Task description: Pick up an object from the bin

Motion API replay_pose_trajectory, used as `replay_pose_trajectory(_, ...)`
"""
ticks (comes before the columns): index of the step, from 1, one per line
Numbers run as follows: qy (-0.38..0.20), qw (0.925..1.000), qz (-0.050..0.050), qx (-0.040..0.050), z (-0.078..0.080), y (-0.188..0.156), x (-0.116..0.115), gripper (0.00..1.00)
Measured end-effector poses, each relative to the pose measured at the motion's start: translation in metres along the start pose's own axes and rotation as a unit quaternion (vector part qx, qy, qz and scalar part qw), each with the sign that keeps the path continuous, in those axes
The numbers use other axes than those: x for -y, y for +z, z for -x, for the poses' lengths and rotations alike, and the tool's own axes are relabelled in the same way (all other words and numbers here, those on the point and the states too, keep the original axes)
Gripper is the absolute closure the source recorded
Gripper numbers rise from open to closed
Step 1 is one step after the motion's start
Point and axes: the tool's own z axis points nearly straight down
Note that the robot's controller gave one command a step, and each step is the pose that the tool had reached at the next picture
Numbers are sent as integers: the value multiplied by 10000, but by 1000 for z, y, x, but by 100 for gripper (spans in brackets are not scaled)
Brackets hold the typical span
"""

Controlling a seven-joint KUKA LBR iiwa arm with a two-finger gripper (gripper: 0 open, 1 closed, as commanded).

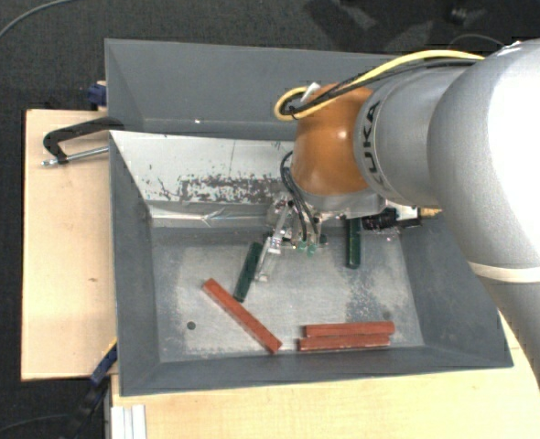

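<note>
Nearest the lens: grey arm, coming in from the right above the bin, with its orange cover over the far middle of the floor.
Under the cover: the hand hangs low over the far middle of the bin floor. Whether it is wide or narrow I cannot tell, and I see nothing held in it.
Closest thing: left green stick, lying slanted, its far end just beside the hand.
Other side: right green stick, lying near-to-far, just right of the hand.
Near edge: slanted brown stick at the near left, its far end close to the near end of the left green stick. The pair of brown sticks lies side by side at the near right, well apart from the hand.
Step in hand: as I judge it, settling over a thing before closing, most likely the left green stick.
Doing it well: move toward that stick's middle rather than its tip, turn the wrist so the grip crosses its narrow width, go down close to the floor, close, then lift straight up.
Risk: a grip at the tip may let the stick swing or slip out.
</note>
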Motion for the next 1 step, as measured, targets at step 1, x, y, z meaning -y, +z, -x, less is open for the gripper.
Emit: replay_pose_trajectory(1, -1130, 9936, -18, -27, -11, 1, -15, 0)
